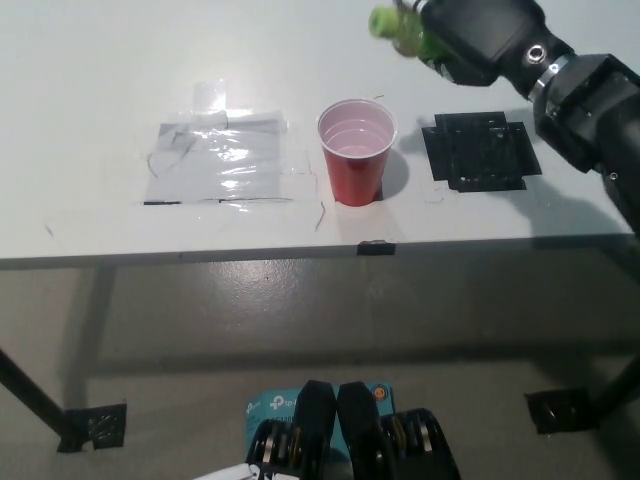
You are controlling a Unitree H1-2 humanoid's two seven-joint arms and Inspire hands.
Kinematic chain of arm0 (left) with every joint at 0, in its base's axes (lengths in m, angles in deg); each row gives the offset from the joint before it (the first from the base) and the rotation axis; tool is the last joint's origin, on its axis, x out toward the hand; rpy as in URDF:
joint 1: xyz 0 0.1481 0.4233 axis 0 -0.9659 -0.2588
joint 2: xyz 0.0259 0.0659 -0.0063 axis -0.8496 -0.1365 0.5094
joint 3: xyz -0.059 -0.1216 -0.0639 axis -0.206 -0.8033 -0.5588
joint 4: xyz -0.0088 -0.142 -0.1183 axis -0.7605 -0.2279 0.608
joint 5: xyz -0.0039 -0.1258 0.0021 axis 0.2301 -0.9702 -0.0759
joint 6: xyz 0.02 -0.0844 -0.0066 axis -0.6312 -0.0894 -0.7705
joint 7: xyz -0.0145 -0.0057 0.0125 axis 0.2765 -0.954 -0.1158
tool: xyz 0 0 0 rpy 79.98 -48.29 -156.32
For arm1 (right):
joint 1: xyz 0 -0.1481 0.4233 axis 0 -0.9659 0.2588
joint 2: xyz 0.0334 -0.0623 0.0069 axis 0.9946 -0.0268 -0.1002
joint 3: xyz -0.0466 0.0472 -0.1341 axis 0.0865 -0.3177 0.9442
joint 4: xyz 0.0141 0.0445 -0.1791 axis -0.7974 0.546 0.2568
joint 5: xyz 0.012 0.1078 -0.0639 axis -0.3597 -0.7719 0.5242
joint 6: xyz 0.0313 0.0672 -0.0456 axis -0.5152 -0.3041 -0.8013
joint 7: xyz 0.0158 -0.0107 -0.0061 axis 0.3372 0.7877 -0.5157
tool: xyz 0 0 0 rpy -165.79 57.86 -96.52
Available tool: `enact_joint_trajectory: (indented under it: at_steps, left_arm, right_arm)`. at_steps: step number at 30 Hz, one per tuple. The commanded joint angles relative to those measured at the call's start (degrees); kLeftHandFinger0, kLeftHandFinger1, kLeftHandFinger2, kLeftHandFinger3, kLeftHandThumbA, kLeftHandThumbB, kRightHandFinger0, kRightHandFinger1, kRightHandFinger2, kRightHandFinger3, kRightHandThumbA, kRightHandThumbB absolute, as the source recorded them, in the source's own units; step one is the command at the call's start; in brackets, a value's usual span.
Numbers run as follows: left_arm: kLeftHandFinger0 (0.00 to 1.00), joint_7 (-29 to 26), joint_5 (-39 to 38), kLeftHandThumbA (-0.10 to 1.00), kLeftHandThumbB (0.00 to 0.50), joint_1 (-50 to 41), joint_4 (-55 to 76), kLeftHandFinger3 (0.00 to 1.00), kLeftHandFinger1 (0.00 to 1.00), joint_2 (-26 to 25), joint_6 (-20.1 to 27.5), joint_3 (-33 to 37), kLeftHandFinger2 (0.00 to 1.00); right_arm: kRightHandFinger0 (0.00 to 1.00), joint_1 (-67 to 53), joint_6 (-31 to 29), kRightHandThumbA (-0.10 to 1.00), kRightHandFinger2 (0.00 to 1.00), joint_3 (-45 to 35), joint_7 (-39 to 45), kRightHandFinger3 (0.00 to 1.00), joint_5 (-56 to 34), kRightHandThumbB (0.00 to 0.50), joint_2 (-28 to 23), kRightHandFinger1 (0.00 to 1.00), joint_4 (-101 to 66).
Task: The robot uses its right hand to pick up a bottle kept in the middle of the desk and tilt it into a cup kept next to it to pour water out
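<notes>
Starting from your left, you see a clear plastic sheet (220,160) taped flat on the white desk (90,90). The red cup (356,150) stands upright beside it. Above and right, the black right hand (480,35) is clamped around the green bottle (398,25), held clear of the cup. A black square mat (480,150) lies beneath.

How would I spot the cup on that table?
Look at the white table, then near its front edge, right of the clear plastic sheet and left of the black square mat. The cup is the only red thing, standing upright.
</notes>
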Motion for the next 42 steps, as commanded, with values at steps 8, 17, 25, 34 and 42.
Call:
enact_joint_trajectory:
  at_steps: [8, 17, 25, 34, 42]
  left_arm:
    - [1.00, 0.85, 0.00, 0.41, 0.500, 0.16, 2.31, 1.00, 1.00, -1.81, -0.78, -0.16, 1.00]
    - [1.00, 0.48, -0.07, 0.40, 0.500, -0.13, 2.23, 1.00, 1.00, -1.34, -0.78, -0.76, 1.00]
    - [1.00, 0.25, 0.36, 0.41, 0.500, -0.13, 2.67, 1.00, 1.00, -1.90, -0.78, -1.25, 1.00]
    - [1.00, 0.49, 0.51, 0.41, 0.500, 0.31, 2.78, 1.00, 1.00, -1.97, -0.77, -1.15, 1.00]
    - [1.00, 0.52, 0.43, 0.39, 0.500, 0.29, 2.96, 1.00, 1.00, -2.00, -0.78, -1.19, 1.00]
  right_arm:
    - [0.00, -1.79, 16.82, -0.10, 0.08, -22.41, 10.16, 0.24, -23.62, 0.000, 7.28, 0.00, -7.09]
    - [0.00, -5.18, 8.13, -0.10, 0.08, -33.02, -6.39, 0.21, -29.46, 0.000, 11.41, 0.00, -5.68]
    - [0.00, -7.26, -2.99, -0.10, 0.06, -34.29, -19.15, 0.23, -30.28, 0.011, 13.11, 0.00, -0.33]
    - [0.00, -9.19, -8.03, -0.10, 0.00, -28.76, -27.53, 0.21, -25.06, 0.021, 12.53, 0.00, 3.78]
    - [0.00, -10.73, -9.53, -0.10, 0.00, -26.13, -30.51, 0.21, -24.81, 0.038, 12.10, 0.00, 5.22]
